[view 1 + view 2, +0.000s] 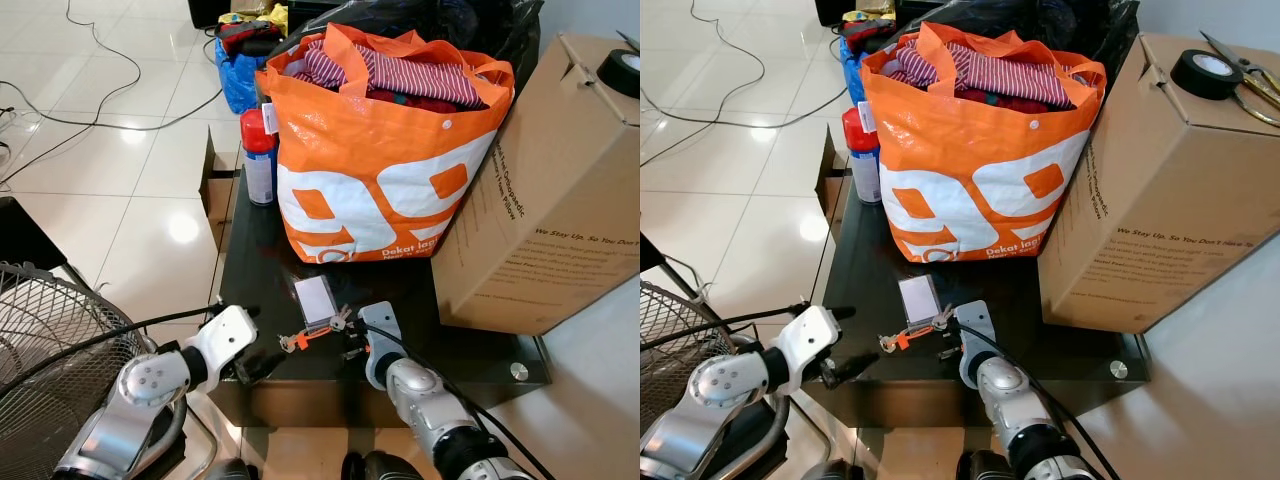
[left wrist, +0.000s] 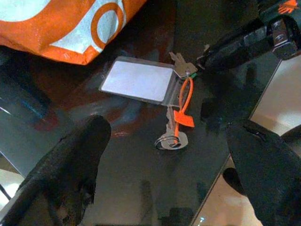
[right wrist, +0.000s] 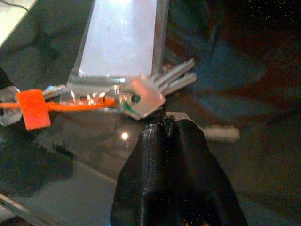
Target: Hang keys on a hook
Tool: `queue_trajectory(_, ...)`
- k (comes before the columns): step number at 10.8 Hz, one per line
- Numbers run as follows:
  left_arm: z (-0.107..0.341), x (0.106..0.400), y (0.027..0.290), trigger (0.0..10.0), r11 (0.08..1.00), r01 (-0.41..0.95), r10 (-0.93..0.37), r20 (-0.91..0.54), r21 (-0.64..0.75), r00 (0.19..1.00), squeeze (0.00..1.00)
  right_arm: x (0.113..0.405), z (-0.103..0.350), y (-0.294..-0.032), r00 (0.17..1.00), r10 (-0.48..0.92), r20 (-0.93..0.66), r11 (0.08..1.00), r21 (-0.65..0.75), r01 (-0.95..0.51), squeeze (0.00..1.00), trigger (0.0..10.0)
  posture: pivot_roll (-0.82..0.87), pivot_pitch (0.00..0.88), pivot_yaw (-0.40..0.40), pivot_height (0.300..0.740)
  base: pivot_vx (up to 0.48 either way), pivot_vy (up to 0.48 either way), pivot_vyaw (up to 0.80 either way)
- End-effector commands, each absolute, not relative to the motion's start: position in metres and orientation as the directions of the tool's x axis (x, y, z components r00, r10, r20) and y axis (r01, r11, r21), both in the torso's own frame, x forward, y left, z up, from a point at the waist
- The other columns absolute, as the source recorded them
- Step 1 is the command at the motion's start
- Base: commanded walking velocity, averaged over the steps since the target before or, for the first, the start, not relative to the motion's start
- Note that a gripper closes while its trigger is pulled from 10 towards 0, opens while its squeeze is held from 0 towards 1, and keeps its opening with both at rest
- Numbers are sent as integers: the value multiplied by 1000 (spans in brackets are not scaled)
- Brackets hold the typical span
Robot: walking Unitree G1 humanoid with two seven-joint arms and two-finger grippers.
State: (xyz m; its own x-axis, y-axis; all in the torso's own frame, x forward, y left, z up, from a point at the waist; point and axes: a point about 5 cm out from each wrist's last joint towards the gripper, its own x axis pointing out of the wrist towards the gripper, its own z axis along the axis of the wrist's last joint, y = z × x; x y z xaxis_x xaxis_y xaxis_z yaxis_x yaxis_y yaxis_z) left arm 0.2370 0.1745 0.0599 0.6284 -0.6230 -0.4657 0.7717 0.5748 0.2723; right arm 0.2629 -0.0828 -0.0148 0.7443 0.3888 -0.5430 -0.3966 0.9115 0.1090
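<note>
The right gripper (image 3: 168, 123) rests low on the dark glossy glass table (image 1: 262, 262), its two black fingers (image 3: 146, 183) pressed tightly together with no gap between them; their tips touch the head of a silver key in the bunch of silver keys with an orange plastic tag (image 3: 136, 96), though whether anything is actually pinched between the tips cannot be told. The bunch lies flat on the table near its front edge, just in front of the big orange and white woven shopping bag (image 1: 380, 170), and is joined to a clear plastic card holder with a white card inside (image 2: 136, 80); a thin orange tie runs from the holder to a second silver key and ring (image 2: 171, 140). The left gripper (image 2: 169, 165) hovers to the left of the keys with its two black fingers (image 2: 75, 160) spread wide apart, touching nothing. The bag, stuffed with red and white striped cloth, carries large white numerals and the words "Dekat lagi". The brown cardboard box (image 1: 545, 190) beside it reads "We Stay Up, So You Don't", with a roll of black tape (image 1: 1206, 72) on top. A red-capped spray can (image 1: 259, 155) stands at the bag's other side
</note>
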Motion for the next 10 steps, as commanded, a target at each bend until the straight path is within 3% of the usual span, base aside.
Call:
queue_trajectory(1,59,238,171,10000,562,783,-632,-472,267,615,0,265,-10,-90,757,395,-521,908,95,-408,0,0,26,115,-61,740,0,0,0)
queue_trajectory(5,62,244,169,10000,570,771,-630,-451,284,632,0,263,22,-116,777,492,-393,869,165,-467,0,0,24,61,-66,740,0,0,0)
queue_trajectory(6,64,246,167,10000,575,765,-630,-438,292,641,0,265,47,-123,807,512,-294,819,449,-356,0,0,26,37,-71,740,0,0,0)
queue_trajectory(7,66,248,166,10000,580,759,-631,-426,295,648,0,268,65,-130,839,501,-211,729,626,-278,0,0,26,17,-72,740,0,0,0)
queue_trajectory(8,68,251,164,10000,587,753,-632,-413,297,656,0,268,80,-136,852,500,-152,678,682,-276,0,0,25,0,-71,740,0,0,0)
queue_trajectory(10,69,256,160,10000,591,747,-633,-398,305,664,0,266,95,-135,852,510,-115,660,687,-303,0,0,24,0,-65,740,0,0,0)
